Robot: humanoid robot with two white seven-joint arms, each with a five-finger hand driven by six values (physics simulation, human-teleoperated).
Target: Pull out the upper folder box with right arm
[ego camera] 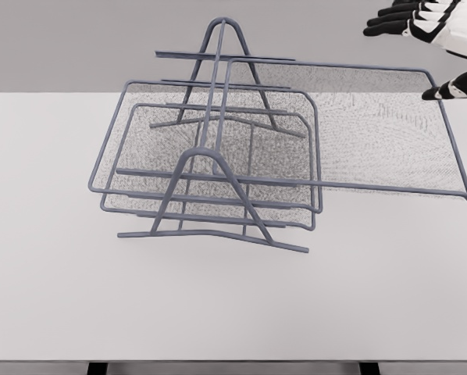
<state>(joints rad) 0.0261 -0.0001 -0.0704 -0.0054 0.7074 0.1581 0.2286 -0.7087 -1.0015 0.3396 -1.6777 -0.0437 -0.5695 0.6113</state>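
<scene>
Now right hand point(440, 47) is open by upper folder box point(374, 129) far corner, fingers extended.

— How much of my right hand point(433, 35) showed?
— Little: the picture's top and right edges cut it, wrist and arm out of frame.
— Was I gripping the upper tray point(374, 129)?
— No; my hand was open by its far corner.
</scene>
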